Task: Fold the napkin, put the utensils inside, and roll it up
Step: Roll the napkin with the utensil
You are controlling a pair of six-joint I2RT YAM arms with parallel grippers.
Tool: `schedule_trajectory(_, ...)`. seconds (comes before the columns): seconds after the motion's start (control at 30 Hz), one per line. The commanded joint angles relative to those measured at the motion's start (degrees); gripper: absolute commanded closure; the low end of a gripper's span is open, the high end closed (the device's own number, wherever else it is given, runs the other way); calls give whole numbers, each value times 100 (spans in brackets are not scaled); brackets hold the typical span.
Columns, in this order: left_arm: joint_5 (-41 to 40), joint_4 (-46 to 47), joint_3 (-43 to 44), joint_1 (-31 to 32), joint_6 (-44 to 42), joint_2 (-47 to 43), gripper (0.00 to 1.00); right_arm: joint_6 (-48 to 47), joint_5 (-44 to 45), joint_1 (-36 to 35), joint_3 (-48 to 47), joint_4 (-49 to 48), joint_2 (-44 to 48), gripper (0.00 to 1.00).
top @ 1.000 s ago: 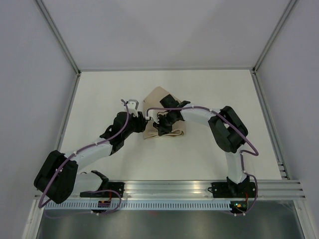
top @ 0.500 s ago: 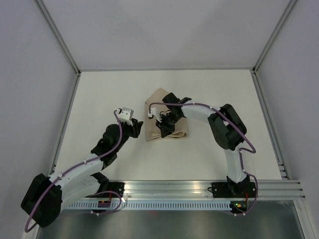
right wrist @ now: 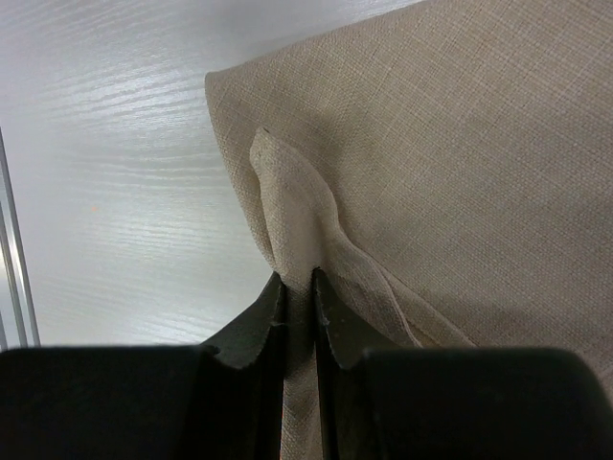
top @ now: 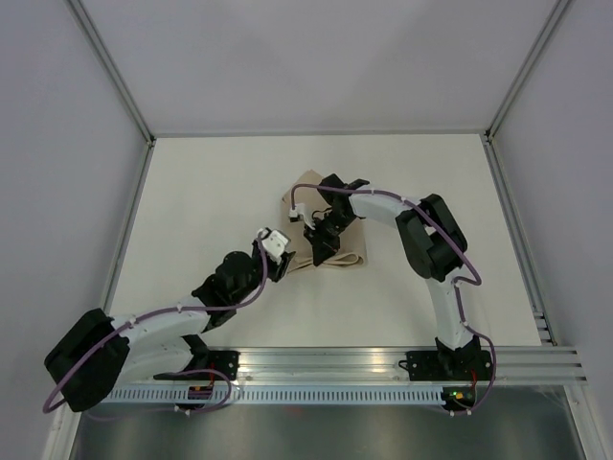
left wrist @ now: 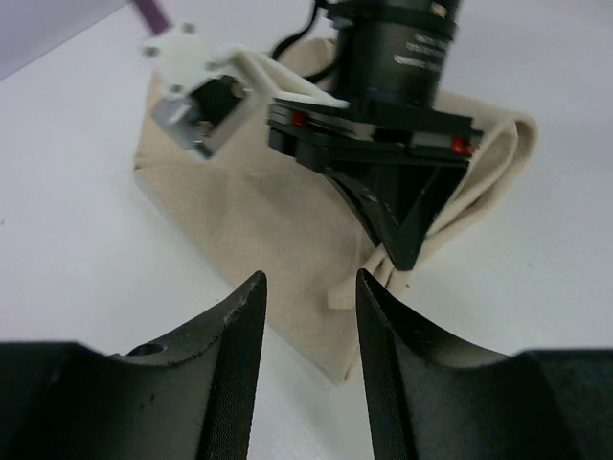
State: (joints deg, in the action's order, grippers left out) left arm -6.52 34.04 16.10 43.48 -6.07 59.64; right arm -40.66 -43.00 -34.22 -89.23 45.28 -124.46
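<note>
The beige napkin (top: 299, 196) lies folded in the middle of the white table. My right gripper (top: 313, 254) is shut on a raised fold at the napkin's near edge; the right wrist view shows the cloth (right wrist: 460, 144) pinched between the jaws (right wrist: 298, 283). My left gripper (top: 290, 261) is open and empty, just off the napkin's near left corner. In the left wrist view its fingers (left wrist: 308, 287) frame that corner of the napkin (left wrist: 249, 216), with the right gripper (left wrist: 402, 251) behind it. No utensils are in view.
The white table (top: 192, 192) is bounded by metal frame rails at the left (top: 124, 230), the right (top: 512, 230) and the near edge. The right arm (top: 431, 240) arches over the napkin's right side.
My left arm pulled back from the napkin's left side, then swung in to its near left corner. My right gripper stayed shut on the napkin and shifted slightly.
</note>
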Motion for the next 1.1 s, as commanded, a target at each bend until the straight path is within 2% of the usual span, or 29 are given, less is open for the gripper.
schedule_trajectory(0.0, -146, 314, 323, 388, -930, 485, 52, -240, 231, 91, -120, 578, -394, 95)
schedule_trajectory(0.17, -244, -12, 868, 854, -1546, 1295, 50, -293, 205, 117, -261, 763, -561, 96)
schedule_trajectory(0.43, 125, -687, 1492, 942, -2030, 2077, 47, -416, 196, 187, -499, 1097, -798, 97)
schedule_trajectory(1.07, 626, -1892, 2362, 1083, -2662, 2939, 41, -873, 196, 521, -569, 1624, -974, 99)
